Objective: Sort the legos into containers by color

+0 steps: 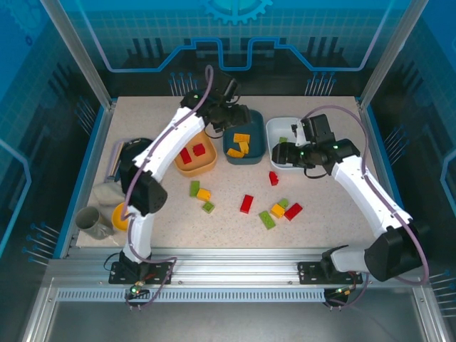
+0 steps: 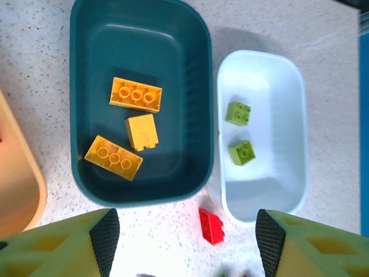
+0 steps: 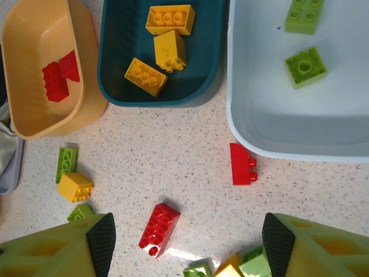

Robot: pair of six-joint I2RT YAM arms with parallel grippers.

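Three yellow bricks (image 2: 135,95) are lying in the teal tub (image 2: 138,52). Two green bricks (image 2: 238,112) are sitting in the white tub (image 2: 265,190) just beside it, and two red bricks (image 3: 60,75) are resting in the orange tub (image 3: 34,40) on the teal tub's other side. A lone red brick (image 3: 242,164) is lying on the desk (image 1: 235,231) just outside the white tub's near wall. Nearer the arms' bases, loose bricks (image 1: 246,204) in red, green and yellow are lying scattered across the desk, apart from all three tubs. The left claw (image 2: 185,236) is hovering above the teal tub, its jaws standing wide apart and holding nothing. The right claw (image 3: 189,242) is hanging above the white tub's left side, likewise spread wide and empty. A grey mug (image 1: 91,222) is standing near the desk's left near corner.
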